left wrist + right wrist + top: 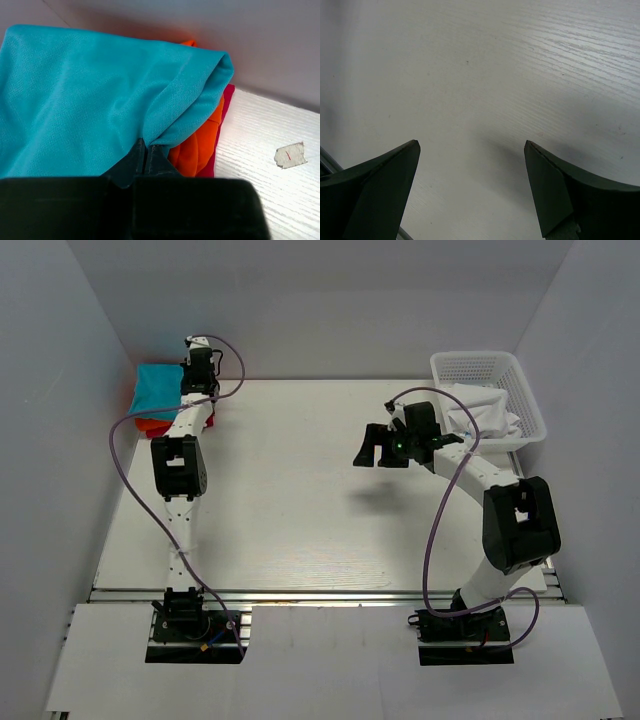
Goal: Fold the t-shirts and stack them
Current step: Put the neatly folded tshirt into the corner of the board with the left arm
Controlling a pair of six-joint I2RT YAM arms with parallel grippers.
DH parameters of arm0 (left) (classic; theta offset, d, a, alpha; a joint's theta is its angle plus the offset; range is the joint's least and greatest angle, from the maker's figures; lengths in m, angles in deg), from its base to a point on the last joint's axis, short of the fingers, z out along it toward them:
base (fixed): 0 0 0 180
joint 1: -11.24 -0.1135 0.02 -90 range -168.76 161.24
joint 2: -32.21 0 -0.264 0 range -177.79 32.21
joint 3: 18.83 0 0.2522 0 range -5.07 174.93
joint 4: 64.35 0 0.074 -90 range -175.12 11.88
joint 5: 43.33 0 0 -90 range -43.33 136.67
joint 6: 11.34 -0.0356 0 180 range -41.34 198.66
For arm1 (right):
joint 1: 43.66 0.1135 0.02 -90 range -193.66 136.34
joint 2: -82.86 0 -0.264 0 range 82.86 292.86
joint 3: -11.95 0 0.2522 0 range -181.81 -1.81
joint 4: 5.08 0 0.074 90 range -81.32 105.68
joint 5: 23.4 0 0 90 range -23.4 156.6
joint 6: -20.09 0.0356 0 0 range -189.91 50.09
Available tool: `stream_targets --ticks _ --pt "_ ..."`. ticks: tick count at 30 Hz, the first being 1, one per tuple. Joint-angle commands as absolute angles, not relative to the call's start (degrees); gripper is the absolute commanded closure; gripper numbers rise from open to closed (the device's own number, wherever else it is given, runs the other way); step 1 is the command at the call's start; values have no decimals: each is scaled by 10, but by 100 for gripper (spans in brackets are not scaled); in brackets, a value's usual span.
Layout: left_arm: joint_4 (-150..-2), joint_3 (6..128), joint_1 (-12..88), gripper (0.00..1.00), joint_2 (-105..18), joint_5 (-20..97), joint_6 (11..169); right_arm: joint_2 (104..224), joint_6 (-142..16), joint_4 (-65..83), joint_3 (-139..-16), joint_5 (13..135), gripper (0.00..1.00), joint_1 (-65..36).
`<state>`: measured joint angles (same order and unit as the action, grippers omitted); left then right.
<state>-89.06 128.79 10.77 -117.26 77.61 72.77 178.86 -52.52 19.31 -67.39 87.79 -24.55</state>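
Three folded t-shirts are stacked in the table's far left corner: teal-blue (90,95) on top, orange (197,145) under it, red (226,105) at the bottom. From above I see the teal one (157,380) over a strip of orange and red (150,425). My left gripper (145,144) is shut, its tips pinching the teal-blue shirt's right edge, where the cloth puckers. In the top view the left gripper (190,388) sits at the stack's right side. My right gripper (378,453) hovers over bare table right of centre. The right gripper (472,145) is open, nothing between its fingers.
A white plastic basket (530,400) stands at the far right with white cloth (485,412) in it. A small scrap of tape (290,154) is stuck on the table right of the stack. Walls close in behind and left of the stack.
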Motion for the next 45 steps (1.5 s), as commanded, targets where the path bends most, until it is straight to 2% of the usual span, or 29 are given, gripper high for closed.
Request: stream_targets --ticks 1,2,4,6,7,9,10,17,24,25,26,27,29,30,31,33,34,37,43,45 --pt "-877 1302 95 92 -1147 752 755 1795 -536 207 -698 876 10 -248" --pt "-884 1302 95 82 -1147 742 755 1797 -536 209 -701 879 10 -248" --pt "-884 1284 95 48 -1147 724 755 1798 -537 211 -703 878 10 -248" --pt "-884 1276 95 30 -1140 706 750 1799 -537 212 -705 880 10 -248" --pt "-884 1262 95 18 -1126 693 750 1798 -536 212 -706 882 10 -249" --pt "-884 1257 95 9 -1111 687 744 1799 -536 211 -708 883 10 -249" --pt "-884 1257 95 0 -1095 682 744 1800 -535 210 -710 886 10 -249" --pt "-903 1235 78 0 -1024 676 762 1798 -531 198 -712 911 10 -248" --pt "-891 1185 21 0 -976 570 804 1800 -533 193 -711 914 10 -247" --pt "-900 1195 14 3 -983 558 815 1799 -533 193 -711 913 10 -248" --pt "-909 1220 6 11 -1004 538 822 1797 -530 191 -709 911 10 -248" --pt "-925 1231 -1 26 -1016 533 833 1797 -529 190 -708 912 10 -248" --pt "-925 1246 -21 49 -1043 499 844 1799 -531 189 -712 913 10 -248" --pt "-925 1247 -26 56 -1049 490 844 1799 -532 191 -715 913 10 -248" --pt "-917 1240 -26 71 -1055 483 853 1803 -533 197 -719 911 10 -248" --pt "-899 1235 -41 82 -1069 449 859 1810 -533 202 -727 909 10 -248" --pt "-899 1235 -48 91 -1089 441 867 1811 -533 204 -731 909 10 -248" --pt "-916 1270 -63 94 -1123 400 874 1823 -531 208 -742 908 10 -248" --pt "-938 1299 -89 96 -1173 432 949 1835 -522 211 -754 913 10 -246" --pt "-938 1299 -105 96 -1173 410 963 1838 -523 211 -757 916 10 -247"
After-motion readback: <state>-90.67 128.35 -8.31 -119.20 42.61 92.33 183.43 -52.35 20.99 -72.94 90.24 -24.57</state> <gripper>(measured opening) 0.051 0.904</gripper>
